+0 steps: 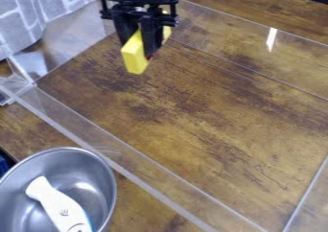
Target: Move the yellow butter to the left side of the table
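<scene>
Gripper: clenched on the yellow butter, positioned toward the far left corner of the tabletop as viewed by the camera. Both units are black; the gripper body extends upward out of the frame.

Butter location: between the fingers, with its lower end projecting below them toward the camera. The stick is tilted, its long side running steeply down the view. The upper portion is partly hidden by the fingers. Clearance between the lower end and the tabletop cannot be determined. A small yellow patch shows just beside the fingers on the right of the view; whether it belongs to the same stick cannot be determined.

Tabletop: dark brown wood grain with worn, lighter streaks. A clear acrylic wall runs diagonally along its near left edge. A narrow bright reflection lies toward the far right.

Adjacent items: a round steel bowl sits outside the near left edge, well apart from the gripper. It contains a white object with a blue portion at its lower end.

Count: gripper, one; identifiable butter stick, one; tabletop, one; steel bowl, one; white object in the bowl, one.
</scene>
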